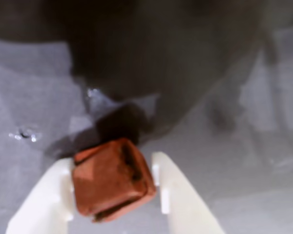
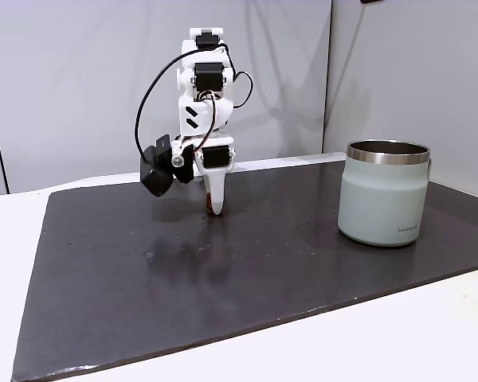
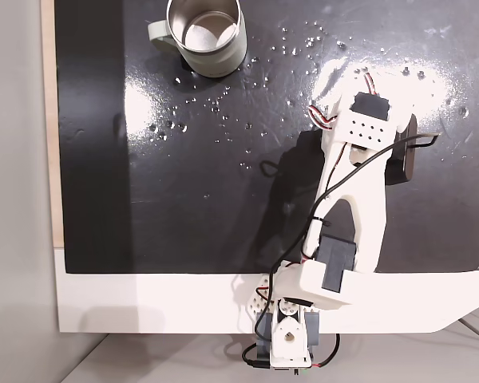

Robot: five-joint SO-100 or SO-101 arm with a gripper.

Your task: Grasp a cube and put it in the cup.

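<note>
In the wrist view the reddish-brown cube [image 1: 112, 178] sits tilted between my two white fingers, which press against its left and right sides. My gripper [image 1: 111, 161] is shut on it just above the dark mat. In a fixed view the gripper [image 2: 215, 207] points straight down at the back of the mat, with a sliver of the cube [image 2: 207, 208] showing beside its tip. The mint-green cup [image 2: 382, 195] stands upright far to the right of the gripper there. Seen from above in the other fixed view, the cup [image 3: 219, 65] is open and sits at the mat's top edge.
A glossy dark mat [image 2: 223, 270] covers the white table [image 2: 398, 334]. Small droplets or specks [image 3: 303, 44] dot the mat near the cup. The arm's base [image 3: 291, 335] stands off the mat's lower edge. A grey wall [image 2: 80, 87] rises behind the mat.
</note>
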